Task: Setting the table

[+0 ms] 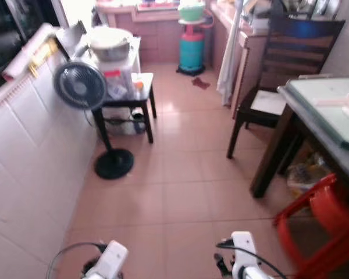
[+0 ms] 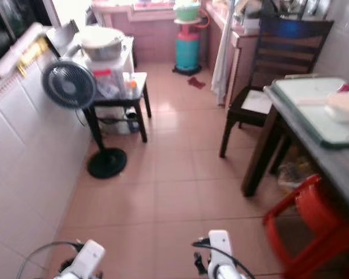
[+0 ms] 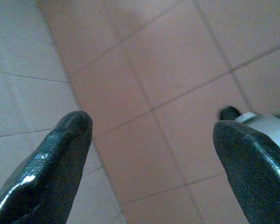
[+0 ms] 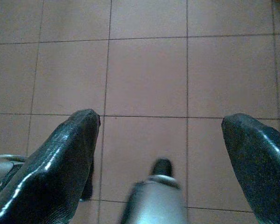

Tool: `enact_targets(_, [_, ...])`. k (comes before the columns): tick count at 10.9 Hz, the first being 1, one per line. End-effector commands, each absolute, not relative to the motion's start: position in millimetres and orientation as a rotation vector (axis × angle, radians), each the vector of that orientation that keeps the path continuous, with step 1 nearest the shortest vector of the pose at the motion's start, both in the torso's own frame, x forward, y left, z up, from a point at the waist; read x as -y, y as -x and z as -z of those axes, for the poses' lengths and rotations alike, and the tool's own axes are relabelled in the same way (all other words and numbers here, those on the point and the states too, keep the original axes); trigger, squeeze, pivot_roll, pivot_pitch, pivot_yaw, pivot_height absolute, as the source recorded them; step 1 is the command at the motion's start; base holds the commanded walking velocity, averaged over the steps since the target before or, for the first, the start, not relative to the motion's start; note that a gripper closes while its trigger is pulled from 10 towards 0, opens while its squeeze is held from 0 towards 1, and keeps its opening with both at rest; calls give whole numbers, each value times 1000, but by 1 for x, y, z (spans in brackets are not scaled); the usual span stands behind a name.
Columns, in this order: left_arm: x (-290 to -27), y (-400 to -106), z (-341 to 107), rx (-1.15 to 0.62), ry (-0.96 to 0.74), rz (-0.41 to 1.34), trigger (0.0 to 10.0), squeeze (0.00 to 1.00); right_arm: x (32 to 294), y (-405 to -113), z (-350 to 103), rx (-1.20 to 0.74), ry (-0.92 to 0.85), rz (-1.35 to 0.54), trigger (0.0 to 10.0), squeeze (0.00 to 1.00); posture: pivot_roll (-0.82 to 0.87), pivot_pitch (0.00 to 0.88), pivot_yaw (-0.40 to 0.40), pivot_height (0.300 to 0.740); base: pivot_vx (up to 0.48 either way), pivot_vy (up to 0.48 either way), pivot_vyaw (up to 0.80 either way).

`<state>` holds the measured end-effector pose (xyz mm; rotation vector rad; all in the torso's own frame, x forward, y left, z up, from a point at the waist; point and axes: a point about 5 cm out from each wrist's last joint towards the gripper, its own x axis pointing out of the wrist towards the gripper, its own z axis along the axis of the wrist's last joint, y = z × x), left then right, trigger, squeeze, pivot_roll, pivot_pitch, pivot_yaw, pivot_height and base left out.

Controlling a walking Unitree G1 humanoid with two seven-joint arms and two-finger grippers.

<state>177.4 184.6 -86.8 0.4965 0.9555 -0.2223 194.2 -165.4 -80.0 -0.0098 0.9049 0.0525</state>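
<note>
Both grippers hang low over the pink floor tiles (image 1: pixel 180 192), holding nothing. Seen from its wrist camera, the left gripper (image 3: pixel 151 144) has its two black fingers spread wide apart, with bare tile and the foot of the white tiled wall (image 1: pixel 29 168) between them. The right gripper (image 4: pixel 161 140) is likewise spread wide, its fingers (image 4: pixel 60 163) framing plain floor.

At the robot's right stands the table (image 2: pixel 337 160), a grey top on dark wooden legs. A pale green board or tray (image 2: pixel 314 107) lies on it near the front corner, and a white dish-like thing (image 2: pixel 344 106) sits on that board toward the far side; it is too blurred to name surely. A red plastic stool (image 1: pixel 320 224) is tucked partly under the table's near edge. A dark wooden chair (image 1: pixel 279 75) with a light seat pad stands just beyond the table's end.

Across the room, along the white wall, a black pedestal fan (image 1: pixel 80 86) stands on its round base. Just behind it is a small black side table (image 1: pixel 134 99) carrying a large metal pot (image 1: pixel 109 42) on a white appliance. Farther back, a teal gas cylinder (image 1: pixel 192 51) stands by the pink tiled counter with a green bowl (image 1: pixel 191 11) on top.
</note>
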Motion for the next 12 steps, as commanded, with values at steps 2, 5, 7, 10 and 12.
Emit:
enact_targets(2, [-179,-179,87,-950,-499,245,10000,0,177,-192,80,-907,23,-35,10000,0,-59,0,59,740,0,371,0])
enact_targets(5, [-180,-180,86,-947,-509,250,10000,0,175,-192,80,-907,21,-43,10000,0,-61,0,62,740,0,371,0])
enact_targets(7, [-181,-180,86,-945,-517,255,10000,0,174,-192,80,-907,22,-44,10000,0,-62,0,63,740,0,403,563])
enact_targets(10, [-181,-181,86,-943,-514,251,10000,0,173,-193,80,-906,21,-48,10000,0,-61,0,64,740,0,82,696])
enact_targets(12, [-182,-181,85,-940,-523,255,10000,0,172,-193,80,-904,20,-50,10000,0,-62,0,65,740,0,0,306])
